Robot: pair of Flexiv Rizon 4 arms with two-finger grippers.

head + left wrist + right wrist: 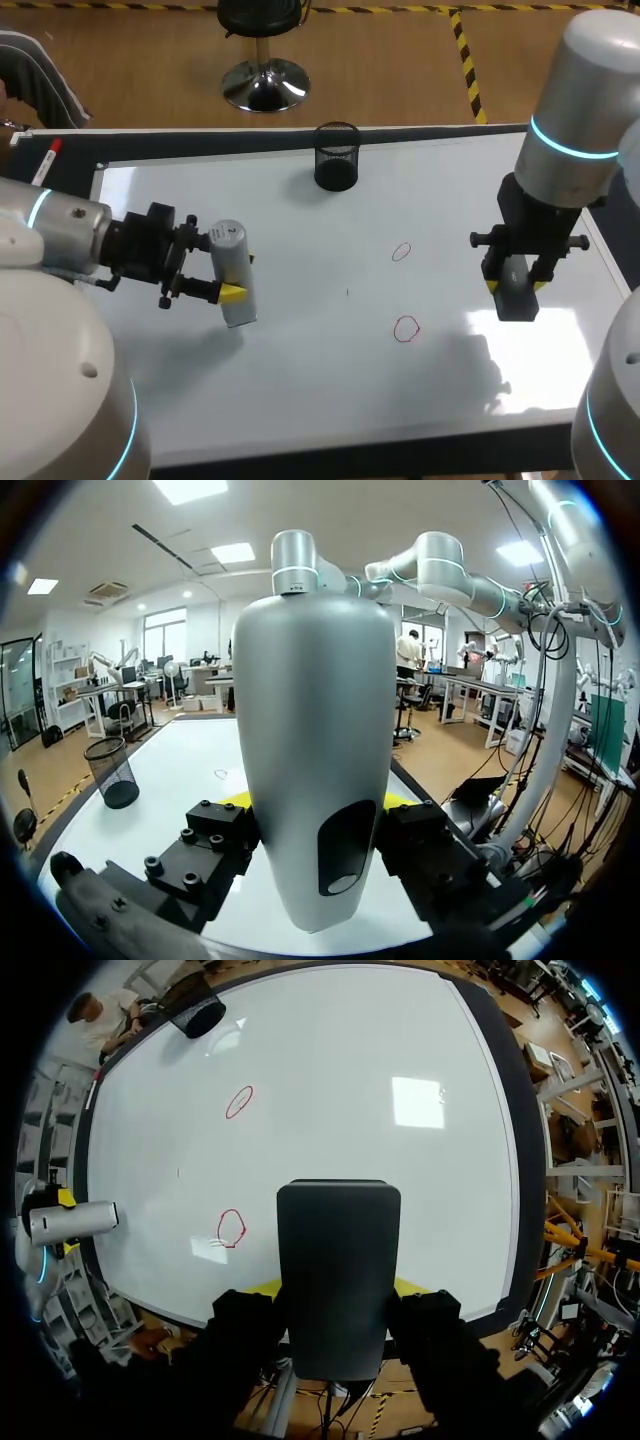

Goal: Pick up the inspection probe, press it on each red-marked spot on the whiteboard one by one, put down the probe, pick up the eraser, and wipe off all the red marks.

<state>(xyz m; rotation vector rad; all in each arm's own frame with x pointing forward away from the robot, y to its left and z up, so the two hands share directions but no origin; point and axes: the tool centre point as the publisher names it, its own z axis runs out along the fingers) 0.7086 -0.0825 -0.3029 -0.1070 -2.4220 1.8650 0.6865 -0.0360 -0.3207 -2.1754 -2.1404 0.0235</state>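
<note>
My left gripper (228, 275) is shut on the grey inspection probe (232, 272), held above the left part of the whiteboard (300, 380). In the left wrist view the probe (315, 780) stands upright between the fingers and hides most of them. My right gripper (515, 285) is shut on the dark eraser (516, 295), held over the board's right side. In the right wrist view the eraser (338, 1270) points down at the board. Two red marks are drawn right of centre: an upper one (401, 251) and a lower one (406, 328), also seen as upper mark (239, 1101) and lower mark (231, 1228).
A black mesh cup (337, 156) stands at the board's far edge, middle. A red-capped marker (44, 160) lies off the far left corner. A small dark dot (348, 293) marks the board's centre.
</note>
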